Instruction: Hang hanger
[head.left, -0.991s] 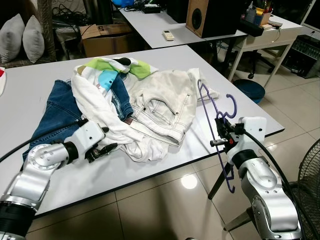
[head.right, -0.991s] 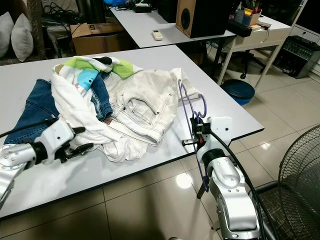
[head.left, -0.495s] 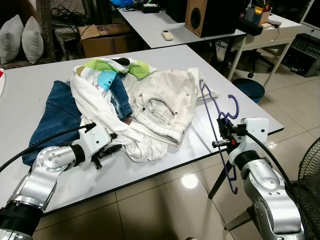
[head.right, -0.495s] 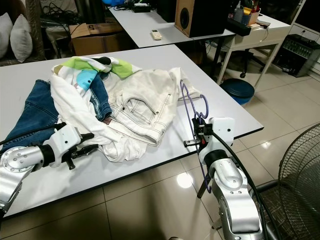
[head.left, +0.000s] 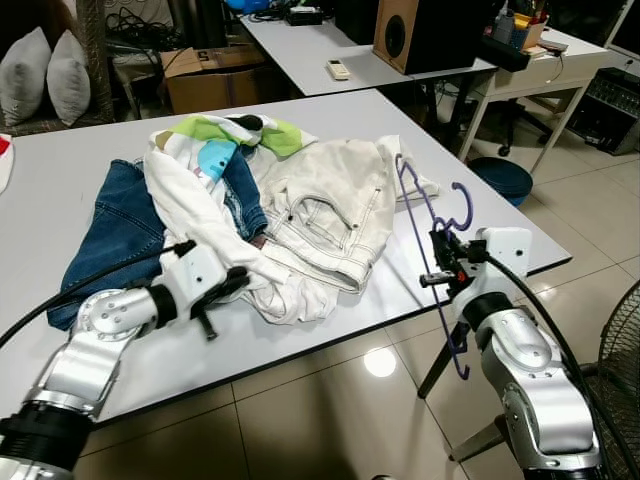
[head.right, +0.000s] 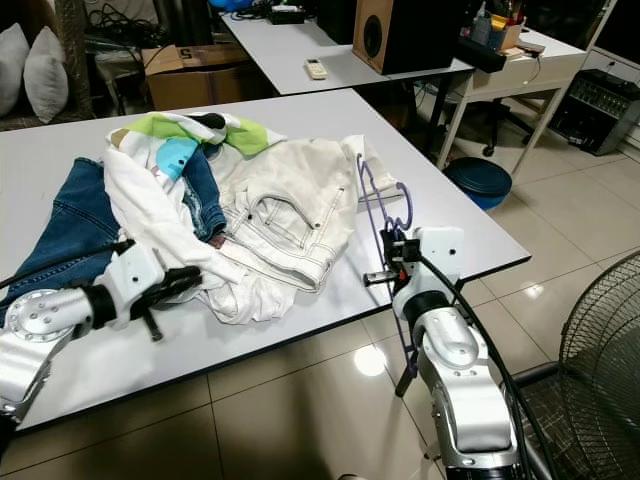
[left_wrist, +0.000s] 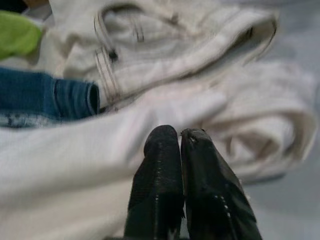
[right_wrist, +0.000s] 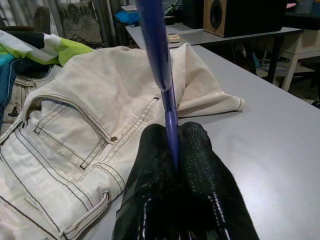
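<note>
Clothes heaped on a white bench (head.left: 330, 110) in a cluttered, tiled-floor workroom.
Eye views: the right gripper (head.left: 437, 262) pinches a purple hanger (head.left: 428, 228) upright at the bench's right edge. Left wrist view: the left gripper (left_wrist: 179, 140), fingers pressed together, touches the white garment (left_wrist: 90, 150). Right wrist view: the hanger rises over cream jeans (right_wrist: 95, 115).

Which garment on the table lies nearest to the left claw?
The white top: its fold lies just before the shut left claw. The cream jeans and blue jeans lie farther off.

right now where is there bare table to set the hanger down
Bare table lies right of the cream jeans, beside the purple hanger, and along the near edge by the left hand. The middle is crowded with clothes.
</note>
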